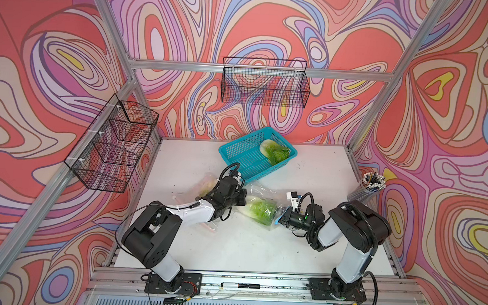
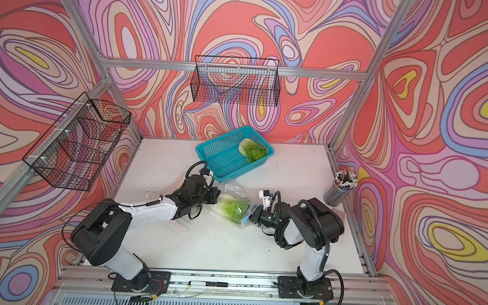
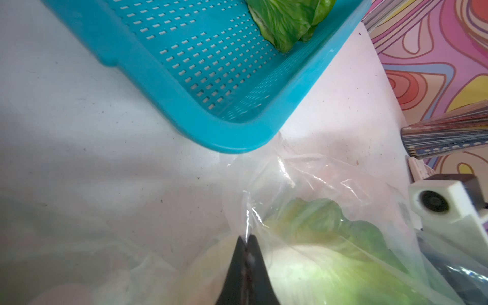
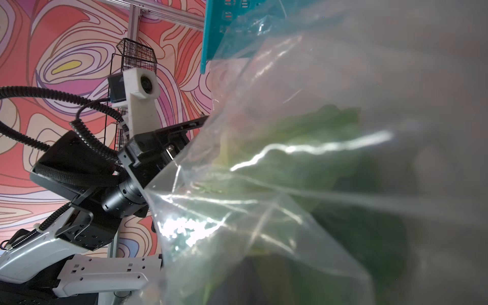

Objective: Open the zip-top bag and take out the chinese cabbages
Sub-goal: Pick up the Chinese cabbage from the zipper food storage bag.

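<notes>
Bag: we found the zip-top bag (image 1: 260, 192) (image 2: 235, 190) near mid-table, its clear film bunched and touching the near corner of the teal basket (image 1: 243, 161) (image 3: 184, 66). It ran across between the two grippers.
Cabbage in the bag: one head (image 1: 261, 211) (image 2: 231, 208) (image 3: 317, 258) lay inside the film, with the whitish base toward the left arm and the green leaves toward the right.
Bag mouth: we could not tell whether it was sealed or parted.
Left gripper: the left gripper (image 1: 242, 194) (image 3: 247, 243) had its fingers closed, pinching a fold of film at the base end. The wrist view showed this plainly.
Right gripper: the right gripper (image 1: 279, 216) (image 2: 252, 215) was closed on the bag's leafy end. Film filled most of its wrist view.
Cabbage in the basket: a second head (image 1: 274, 153) (image 2: 253, 152) lay in the far right corner of the basket, outside any bag.
Second bag: another clear bag (image 1: 203, 185) lay partly under the left arm, with a pale green shape inside that was too blurred for us to name.
Table: the white table (image 1: 303, 248) bore a pen cup (image 1: 371, 184) at its right edge.
Front rail: a marker (image 1: 240, 285) lay between the arm bases.
</notes>
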`<action>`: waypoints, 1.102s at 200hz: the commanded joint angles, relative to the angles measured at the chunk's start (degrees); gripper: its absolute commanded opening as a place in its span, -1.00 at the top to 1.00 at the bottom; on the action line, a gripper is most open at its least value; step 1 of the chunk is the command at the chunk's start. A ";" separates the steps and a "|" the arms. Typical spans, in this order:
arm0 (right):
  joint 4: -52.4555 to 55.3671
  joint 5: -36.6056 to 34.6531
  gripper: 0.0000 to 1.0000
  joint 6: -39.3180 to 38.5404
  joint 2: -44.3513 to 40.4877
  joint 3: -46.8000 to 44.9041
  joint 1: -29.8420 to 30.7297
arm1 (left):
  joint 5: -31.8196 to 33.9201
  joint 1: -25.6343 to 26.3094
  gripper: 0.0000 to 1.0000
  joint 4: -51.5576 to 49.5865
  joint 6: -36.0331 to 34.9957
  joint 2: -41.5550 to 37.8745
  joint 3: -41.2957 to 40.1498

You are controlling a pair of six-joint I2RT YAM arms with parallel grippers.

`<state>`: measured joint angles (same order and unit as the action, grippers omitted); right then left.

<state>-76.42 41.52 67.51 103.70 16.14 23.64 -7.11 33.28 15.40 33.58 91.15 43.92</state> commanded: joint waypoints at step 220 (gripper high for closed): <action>38.45 8.25 0.55 -20.73 -20.59 1.93 -5.18 | -0.12 -1.37 1.00 -1.80 -1.43 -2.91 -0.41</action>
<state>-36.29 47.97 46.89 83.70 18.83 18.65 -6.61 32.23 13.08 32.60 89.95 43.92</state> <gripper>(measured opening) 0.240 0.047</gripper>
